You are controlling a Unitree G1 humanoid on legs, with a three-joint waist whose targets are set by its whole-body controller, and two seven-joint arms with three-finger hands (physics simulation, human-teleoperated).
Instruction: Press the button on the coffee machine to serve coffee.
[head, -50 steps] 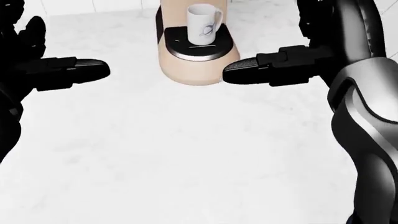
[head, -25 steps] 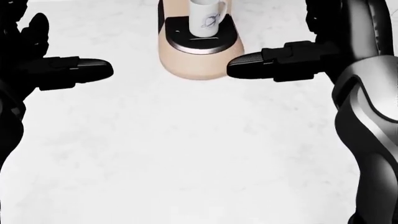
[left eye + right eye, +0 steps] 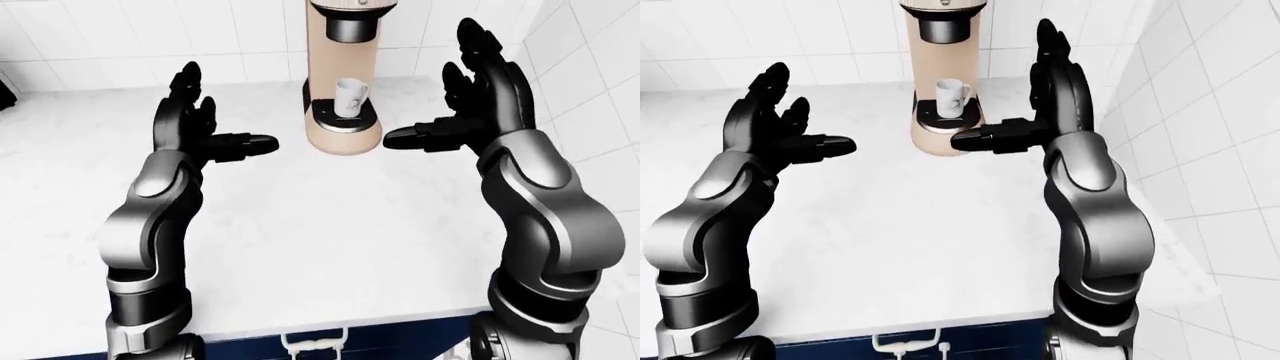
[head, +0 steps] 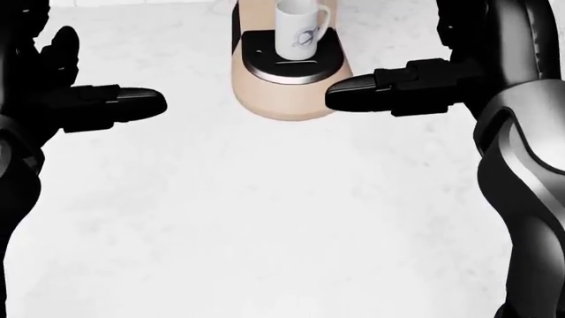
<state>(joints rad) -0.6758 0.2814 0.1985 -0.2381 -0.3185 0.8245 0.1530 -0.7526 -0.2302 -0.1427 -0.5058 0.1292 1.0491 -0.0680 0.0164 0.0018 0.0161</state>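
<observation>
A beige coffee machine (image 3: 345, 75) stands at the top middle of the white counter, against the tiled wall. A white mug (image 3: 350, 97) sits on its black drip tray (image 4: 291, 63) under the dark spout. The machine's top is cut off, and no button shows. My right hand (image 3: 455, 112) is open just right of the machine's base, thumb pointing at it, fingers raised. My left hand (image 3: 210, 127) is open too, held above the counter left of the machine, with nothing in it.
The white marble counter (image 3: 300, 247) runs to a tiled wall on the right (image 3: 1200, 150). Dark blue cabinet fronts with a white handle (image 3: 312, 345) show below the counter's near edge.
The camera has shifted slightly, so the machine sits a little right and lower in the head view. Both hands stay open in nearly the same pose.
</observation>
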